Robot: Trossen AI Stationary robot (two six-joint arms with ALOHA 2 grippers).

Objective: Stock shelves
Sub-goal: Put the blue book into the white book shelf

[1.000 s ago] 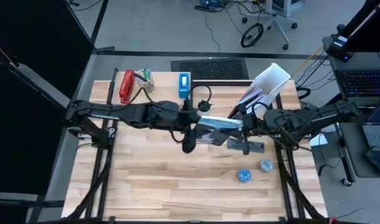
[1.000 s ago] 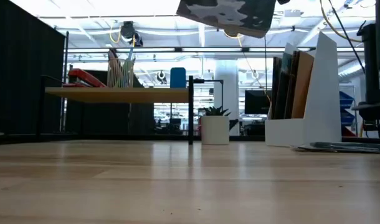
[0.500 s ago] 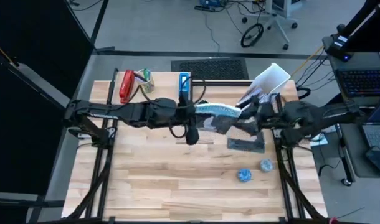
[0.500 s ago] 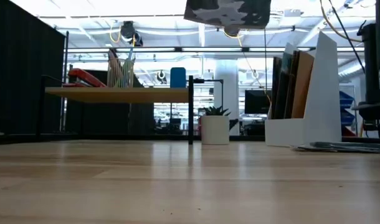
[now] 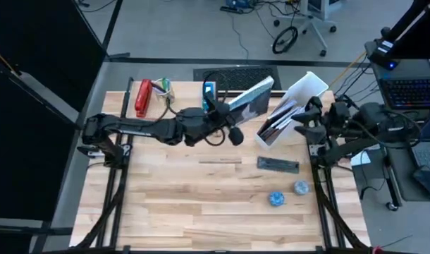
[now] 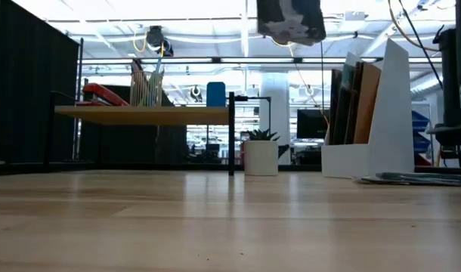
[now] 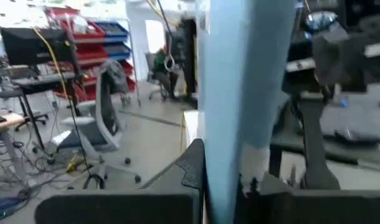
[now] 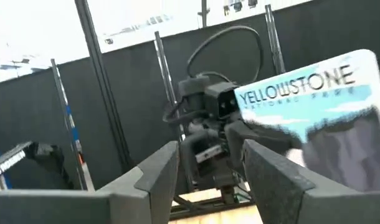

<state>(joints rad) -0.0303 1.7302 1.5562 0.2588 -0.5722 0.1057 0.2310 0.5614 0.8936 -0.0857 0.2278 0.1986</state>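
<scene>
Left gripper is raised above the back-centre of the light-wood tabletop, its fingers pinching the lower edge of a thin blue-and-white "Yellowstone" booklet. In the left wrist view the booklet stands edge-on between the two dark fingers. From above, the booklet is tilted and lies between the low light-wood plank shelf on thin black legs and the large white box-shaped file holder, clear of both. In the low view the booklet hangs high above the table near the top edge.

Right gripper sits at the right edge of the table, just beside the file holder; its fingers are spread apart with nothing between them, and its wrist camera faces the left gripper and booklet.

Shelf contents: a red stapler, a pencil cup and a blue upright box. The file holder already contains several flat dark and brown folders. A small white pot with a green plant stands between shelf and holder.

A flat grey booklet, a blue crumpled ball and a grey ball lie on the table near the right front, well apart from the shelves.
</scene>
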